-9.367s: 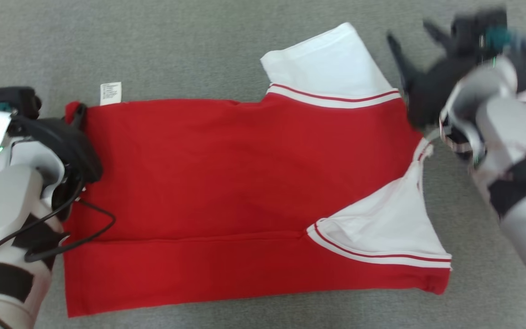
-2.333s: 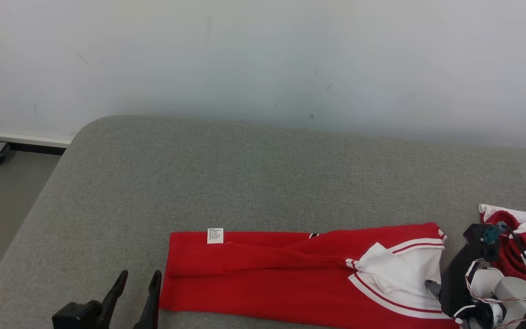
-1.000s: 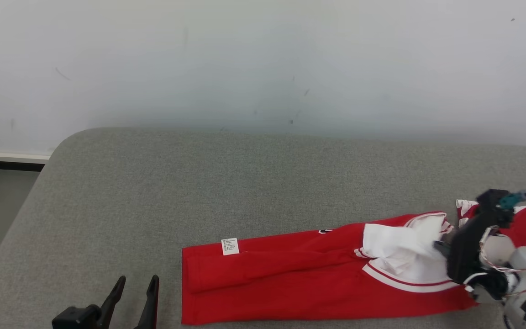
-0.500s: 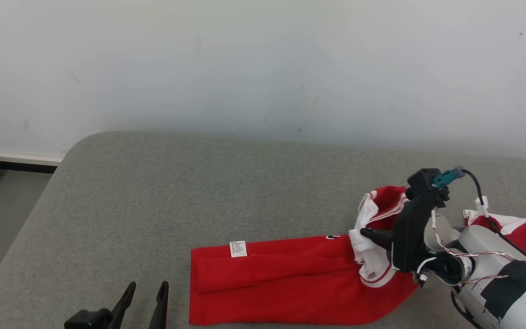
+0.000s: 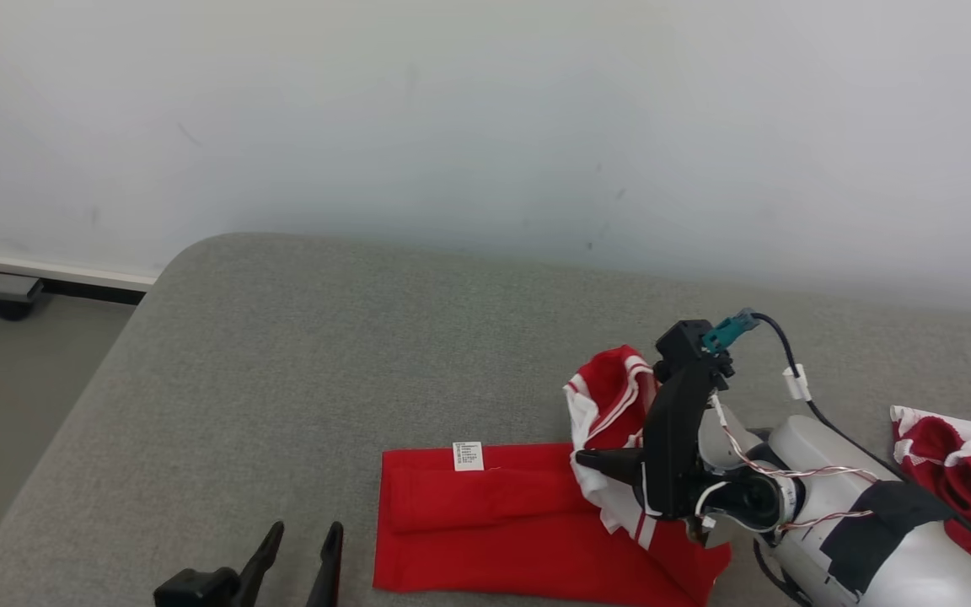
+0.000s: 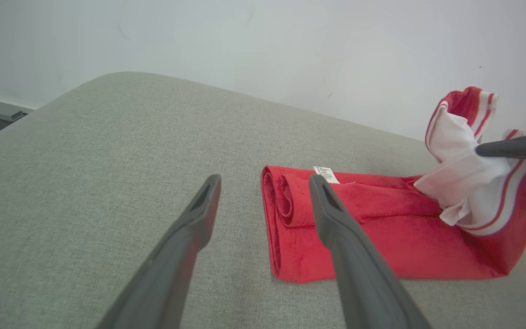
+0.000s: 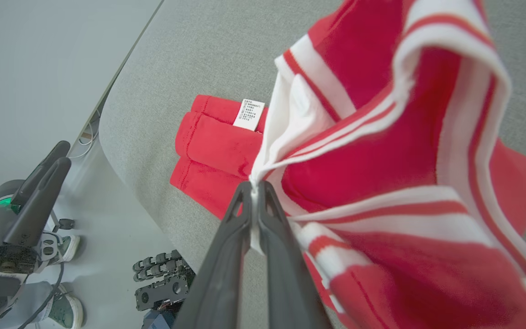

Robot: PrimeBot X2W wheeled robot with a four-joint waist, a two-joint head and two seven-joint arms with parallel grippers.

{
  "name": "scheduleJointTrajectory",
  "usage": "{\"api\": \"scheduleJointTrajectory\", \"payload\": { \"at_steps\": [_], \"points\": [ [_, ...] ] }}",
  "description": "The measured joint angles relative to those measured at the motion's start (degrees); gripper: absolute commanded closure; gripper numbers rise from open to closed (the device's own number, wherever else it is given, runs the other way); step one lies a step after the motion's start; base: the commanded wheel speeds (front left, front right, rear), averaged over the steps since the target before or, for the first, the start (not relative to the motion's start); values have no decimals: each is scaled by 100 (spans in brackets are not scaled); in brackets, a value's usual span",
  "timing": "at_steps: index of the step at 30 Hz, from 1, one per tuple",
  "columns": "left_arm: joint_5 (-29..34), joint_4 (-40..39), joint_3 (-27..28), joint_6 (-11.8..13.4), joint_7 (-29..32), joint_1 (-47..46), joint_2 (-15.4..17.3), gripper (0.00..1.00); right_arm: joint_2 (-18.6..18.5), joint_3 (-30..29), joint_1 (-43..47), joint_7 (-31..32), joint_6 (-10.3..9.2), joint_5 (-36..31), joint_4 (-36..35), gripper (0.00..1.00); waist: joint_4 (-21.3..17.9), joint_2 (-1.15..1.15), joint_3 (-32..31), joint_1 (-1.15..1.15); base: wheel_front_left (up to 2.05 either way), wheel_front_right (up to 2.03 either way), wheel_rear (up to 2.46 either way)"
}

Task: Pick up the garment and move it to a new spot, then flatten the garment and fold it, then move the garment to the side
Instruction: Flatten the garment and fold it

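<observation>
Red garment (image 5: 494,531), striped end tight in right pincer (image 5: 582,459)

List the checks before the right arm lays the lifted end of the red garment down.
1. Grip: right end effector shut on the garment at its striped end: ok.
2. Lifted end raised off the grey surface: ok.
3. left end effector open, apart from the cloth: ok.
4. Folded left part lying flat: ok.
5. second red garment apart from the landing area: ok.
6. Hidden lower layers aligned: cannot tell.
</observation>
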Motion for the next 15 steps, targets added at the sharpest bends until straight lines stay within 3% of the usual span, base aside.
{"api": "scheduleJointTrajectory", "payload": {
  "at_steps": [15],
  "points": [
    [48, 160, -176, -102, 53, -230, -227, 0, 626, -60, -168, 197, -383, 310, 185, 100, 475, 0, 66, 0, 0, 0, 0]
  ]
}}
